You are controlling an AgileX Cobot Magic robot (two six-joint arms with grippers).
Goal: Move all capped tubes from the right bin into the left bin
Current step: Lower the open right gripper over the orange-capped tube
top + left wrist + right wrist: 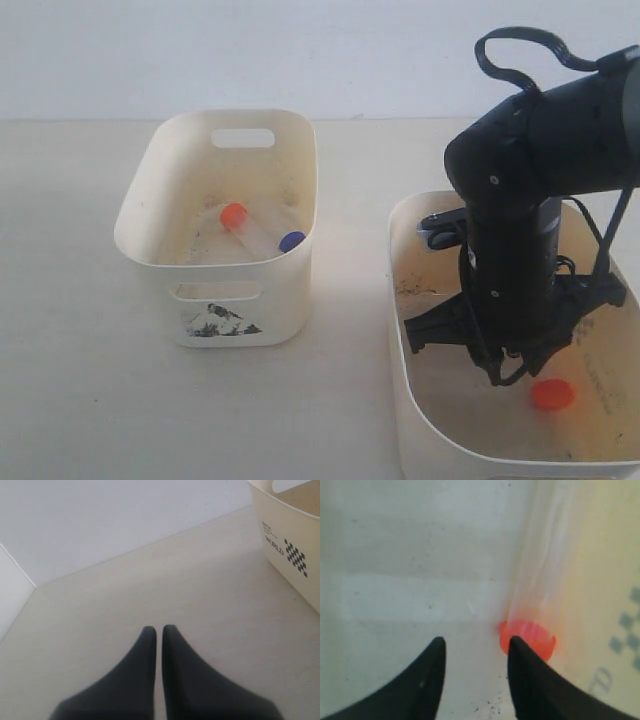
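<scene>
Right end effector (475, 647) parted, empty | orange-capped tube (530, 640) beside one tip, near right bin (408, 395) wall | left end effector (159, 630) closed

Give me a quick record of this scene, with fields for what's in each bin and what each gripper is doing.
left bin: holds an orange-cap tube and a blue-cap tube
right bin: a third tube, orange cap, lies on the floor; the right arm hides part of the bin
right gripper: open, low inside the right bin, nothing between the jaws; the third tube's cap sits beside one finger
left gripper: shut, empty, over the table
task: not finished
</scene>
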